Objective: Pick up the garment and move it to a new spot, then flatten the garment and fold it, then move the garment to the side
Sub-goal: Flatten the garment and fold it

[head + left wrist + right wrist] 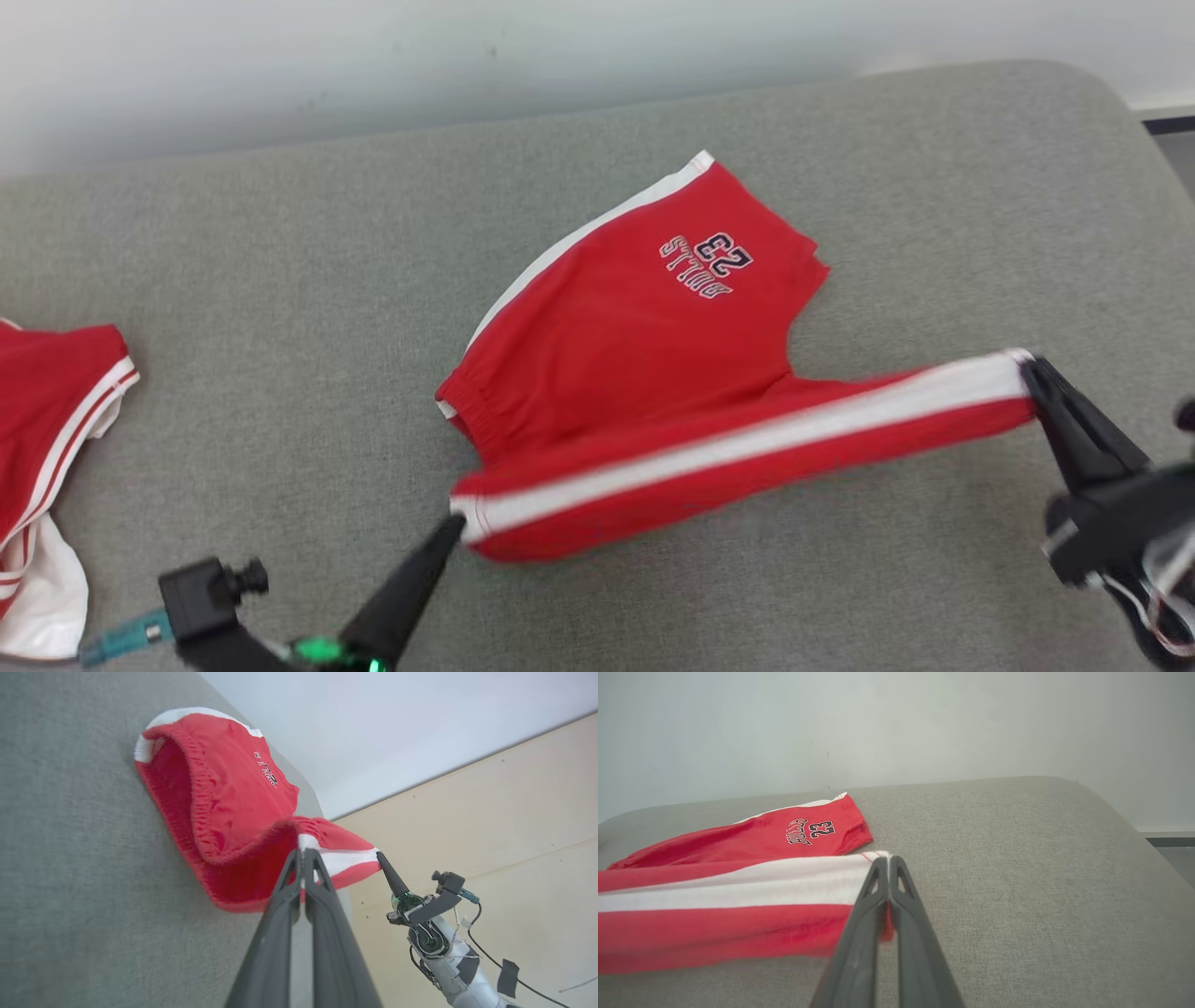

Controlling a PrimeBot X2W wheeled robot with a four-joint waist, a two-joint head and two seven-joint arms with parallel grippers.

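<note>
Where the grey woven cushion (280,280) comes nearest the robot, the left gripper (455,525) has its two long dark fingers pressed together on a waistband corner of the red basketball shorts with white side stripes (635,373). Toward the cushion's right side, the right gripper (1028,366) is pinched closed in the same way on the hem end of the same striped leg. Between the two grips that leg is drawn out into a taut band, and it appears to be raised just off the cushion. In the left wrist view the gathered elastic waistband gapes open. The other leg lies flat on the cushion's middle and points toward its far edge. Near that leg's hem, dark stitched lettering (705,264) with a white outline reads "BULLS" beside "23", upside down in the head view. At the cushion's left edge lies a second red-and-white garment (47,420), crumpled. Beyond the cushion's far edge rises a pale wall (373,56).
</note>
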